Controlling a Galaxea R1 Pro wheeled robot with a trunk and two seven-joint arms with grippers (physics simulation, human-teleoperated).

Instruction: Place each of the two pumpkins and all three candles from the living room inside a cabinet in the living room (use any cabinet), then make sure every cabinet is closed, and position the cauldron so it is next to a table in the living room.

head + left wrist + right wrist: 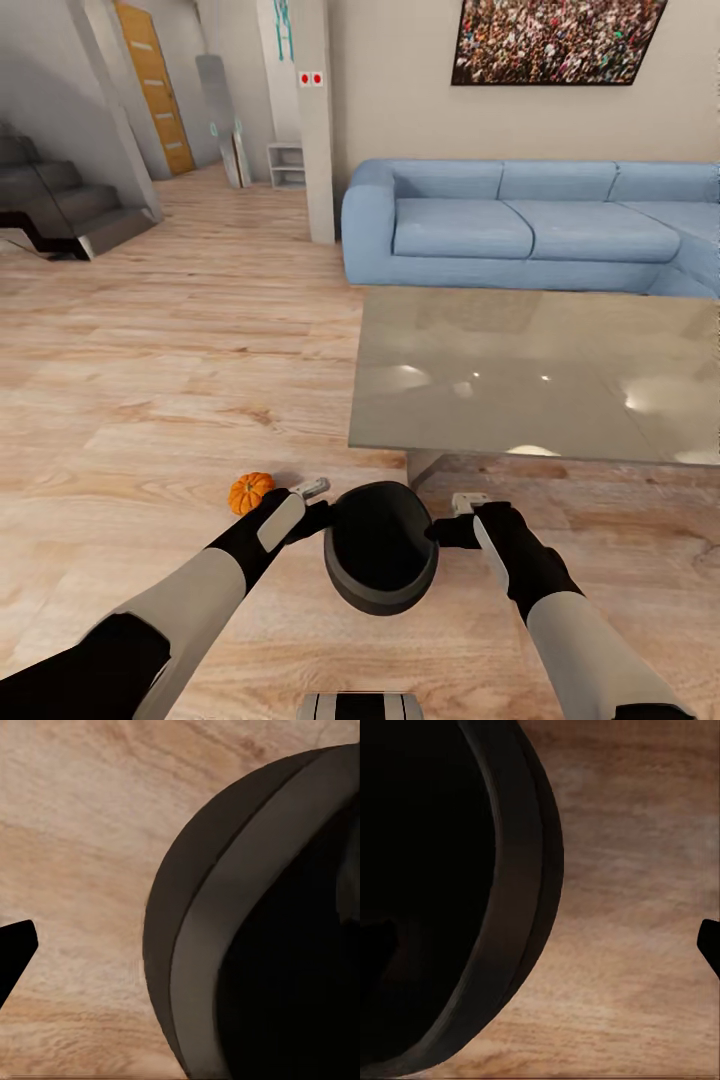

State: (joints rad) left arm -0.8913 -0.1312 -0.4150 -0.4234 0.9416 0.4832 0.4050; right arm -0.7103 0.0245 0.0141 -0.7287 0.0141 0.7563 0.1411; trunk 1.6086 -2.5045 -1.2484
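Observation:
The black cauldron sits low over the wood floor just in front of the glass-topped table, its wide mouth turned up toward me. My left gripper straddles its left rim and my right gripper straddles its right rim. Both are open, with fingers spread wide. In the left wrist view one fingertip stands well clear of the cauldron wall. The right wrist view shows an outer fingertip beside the cauldron's rim. One orange pumpkin lies on the floor by my left wrist.
A blue sofa runs behind the table. Open wood floor stretches to the left, toward a staircase and a pillar. The table's near corner and grey leg are close above the cauldron.

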